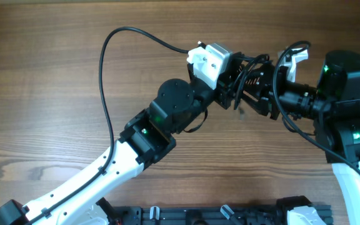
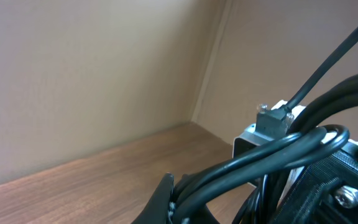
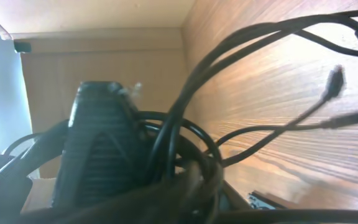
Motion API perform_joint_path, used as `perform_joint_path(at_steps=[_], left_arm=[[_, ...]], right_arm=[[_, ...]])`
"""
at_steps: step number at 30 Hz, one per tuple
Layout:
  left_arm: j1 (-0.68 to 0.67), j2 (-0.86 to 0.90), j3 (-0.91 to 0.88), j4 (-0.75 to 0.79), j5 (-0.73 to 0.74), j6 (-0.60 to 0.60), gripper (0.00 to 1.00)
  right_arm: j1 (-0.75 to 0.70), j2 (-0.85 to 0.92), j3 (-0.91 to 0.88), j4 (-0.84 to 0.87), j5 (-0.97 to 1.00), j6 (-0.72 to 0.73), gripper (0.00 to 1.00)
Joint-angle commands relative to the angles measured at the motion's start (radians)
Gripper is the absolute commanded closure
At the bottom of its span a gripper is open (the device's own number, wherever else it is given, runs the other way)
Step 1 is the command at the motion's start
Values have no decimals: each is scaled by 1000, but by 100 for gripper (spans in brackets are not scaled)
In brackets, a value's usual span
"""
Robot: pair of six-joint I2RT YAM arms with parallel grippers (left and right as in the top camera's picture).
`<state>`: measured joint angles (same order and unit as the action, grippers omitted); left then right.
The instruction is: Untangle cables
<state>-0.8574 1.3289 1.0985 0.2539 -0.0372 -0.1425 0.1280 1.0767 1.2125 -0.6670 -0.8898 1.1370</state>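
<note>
Dangling cables (image 3: 179,124), bunched against right end effector (image 1: 252,87)

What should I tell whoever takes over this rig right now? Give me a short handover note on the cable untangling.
Left gripper: shut, apparently pinching the cables.
Right gripper: at the same bundle, with cords looped round its finger. Whether it is open or shut cannot be told.
Where things are: the cords form one tangled clump between the two grippers, over the far middle of the table. Two plug ends trail free.
Done: the bundle is gripped.
Left: no cord is separated yet, so all need pulling apart.
</note>
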Motion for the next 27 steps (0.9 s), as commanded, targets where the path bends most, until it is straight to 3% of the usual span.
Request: perform_joint_path(at_steps=[1,6,14,20,27], left_arm=[[-29,-12,12,22,21,9,96],[-29,-12,12,19,-82,9,96],[16,-12,12,19,-294,8,96],[95,-12,12,-26,-301,7,96],[200,-12,12,-72,-301,-79,96]], right_arm=[[6,31,3,1,43,7,72],[5,31,3,1,35,-35,95],[5,30,3,1,-55,-212,96],[5,30,3,45,-160,-248,96],[5,23,3,196,-346,-310,96]])
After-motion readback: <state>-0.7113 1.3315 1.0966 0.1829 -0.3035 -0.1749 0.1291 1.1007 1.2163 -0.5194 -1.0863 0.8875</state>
